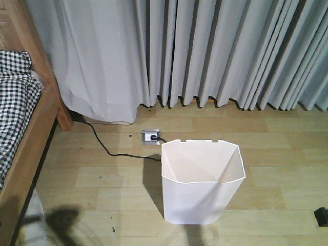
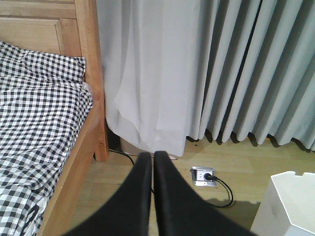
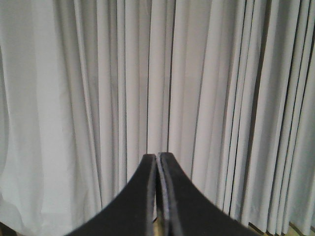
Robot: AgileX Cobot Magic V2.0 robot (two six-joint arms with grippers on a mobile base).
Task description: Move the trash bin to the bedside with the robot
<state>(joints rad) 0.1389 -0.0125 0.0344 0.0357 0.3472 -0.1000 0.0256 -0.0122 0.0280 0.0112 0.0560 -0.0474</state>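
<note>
Ahead of me grey pleated curtains (image 1: 215,51) hang to a pale wooden floor (image 1: 102,179), a floor socket (image 1: 150,136) beneath them.

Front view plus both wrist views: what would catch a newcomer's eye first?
The white trash bin standing open and empty on the wood floor mid-room, apart from the bed. Next, the bed frame with checked bedding at far left, and a floor socket with a black cable between them. Both tools, left and right, are shut on nothing.
</note>
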